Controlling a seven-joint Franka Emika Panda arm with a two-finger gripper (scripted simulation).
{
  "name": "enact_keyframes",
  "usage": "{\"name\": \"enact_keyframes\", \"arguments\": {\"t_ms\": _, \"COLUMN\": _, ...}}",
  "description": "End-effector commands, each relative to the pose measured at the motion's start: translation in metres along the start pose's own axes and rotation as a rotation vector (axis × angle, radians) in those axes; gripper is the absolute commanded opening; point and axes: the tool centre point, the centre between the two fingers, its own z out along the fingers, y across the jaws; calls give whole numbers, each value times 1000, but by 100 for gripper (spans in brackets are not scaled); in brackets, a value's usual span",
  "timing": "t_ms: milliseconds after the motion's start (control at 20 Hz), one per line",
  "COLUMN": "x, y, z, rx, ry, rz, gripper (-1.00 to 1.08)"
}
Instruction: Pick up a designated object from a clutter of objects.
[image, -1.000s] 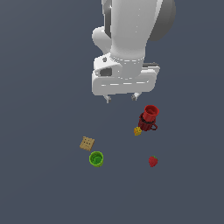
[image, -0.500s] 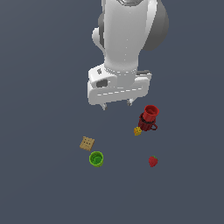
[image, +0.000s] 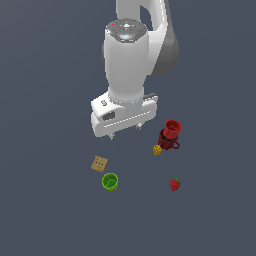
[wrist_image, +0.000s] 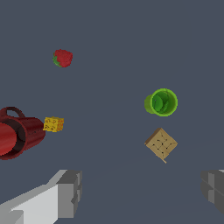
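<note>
Cracker (image: 99, 163) is the thing to pick up, and it is lying flat on the dark floor, just beside the green cup (image: 110, 181). The cracker is tan and square with little dots on it. The gripper (image: 125, 131) is hanging above the floor, up and toward the exterior view's right of the cracker, and it is not touching anything. In the wrist view its two fingers (wrist_image: 70, 193) are spread wide apart with nothing between them.

The red mug (image: 171, 134) is standing upright with the tiny yellow block (image: 157, 149) touching it or almost touching it; I cannot tell which. The strawberry (image: 174, 184) is sitting by itself, well apart from the others.

To do this step well, I think the arm should be sliding over until the cracker is sitting right between the two fingers. The cracker looks turned like a diamond in the wrist view, so the wrist may need turning so the fingers are meeting two flat sides, not the corners. Because the cracker is so thin, the fingers probably need to go nearly down to the floor. The cup is close, so one finger could bump it.
</note>
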Motion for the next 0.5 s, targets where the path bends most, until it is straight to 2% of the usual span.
{"name": "enact_keyframes", "arguments": {"t_ms": 0, "x": 0, "y": 8, "z": 11, "rx": 2, "ry": 0, "rz": -51, "gripper": 100}}
{"name": "enact_keyframes", "arguments": {"t_ms": 450, "x": -3, "y": 37, "z": 52, "rx": 7, "ry": -1, "rz": -232, "gripper": 100}}
